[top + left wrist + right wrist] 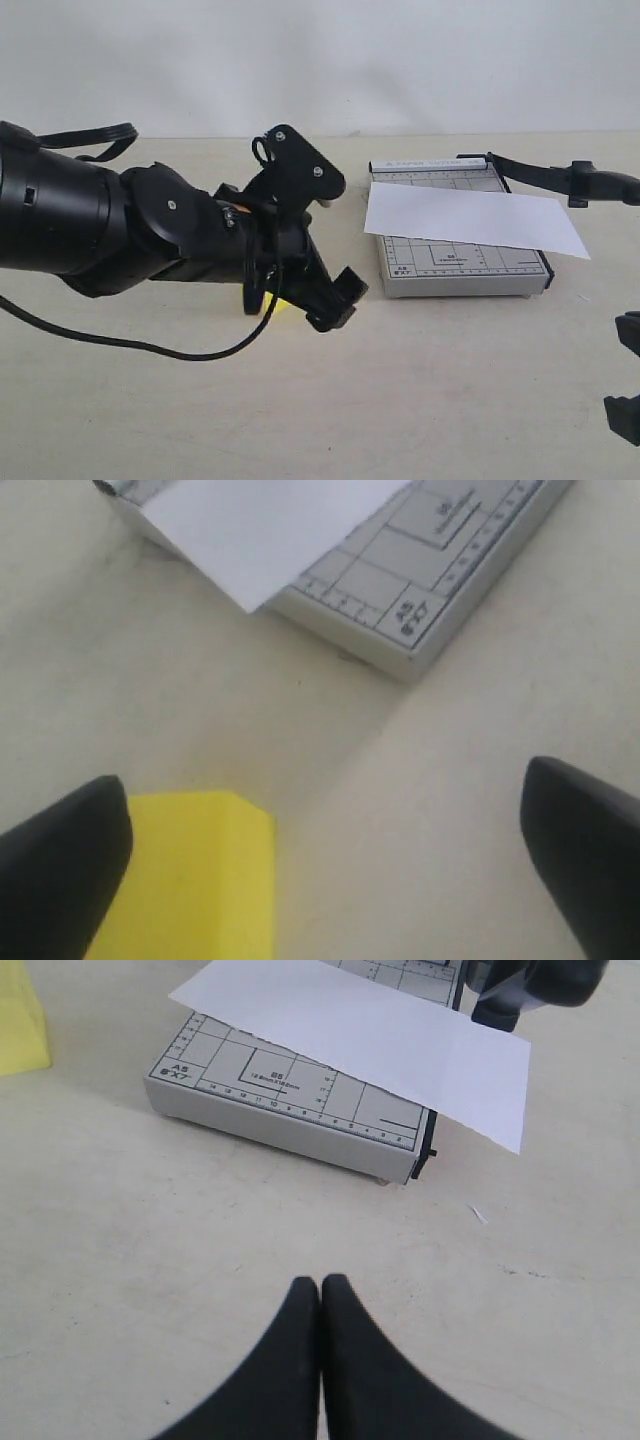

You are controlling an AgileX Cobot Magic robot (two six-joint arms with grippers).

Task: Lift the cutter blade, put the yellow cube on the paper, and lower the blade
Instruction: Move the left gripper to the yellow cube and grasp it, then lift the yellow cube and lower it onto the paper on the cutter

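The yellow cube point(190, 880) sits on the table between the fingers of my left gripper point(325, 865), close against one finger point(60, 870). That gripper is open. In the exterior view only a sliver of the cube point(285, 305) shows behind the left gripper point(335, 300). The paper point(470, 218) lies across the grey cutter board point(455, 270). The cutter blade point(540, 175) stands lifted off the board, handle out to the right. My right gripper point(321, 1285) is shut and empty, over bare table in front of the board point(280, 1110).
A black cable point(120, 345) hangs in a loop under the left arm. The paper point(360, 1040) overhangs the board on both sides. The blade handle point(540, 985) hangs out to the right of the board.
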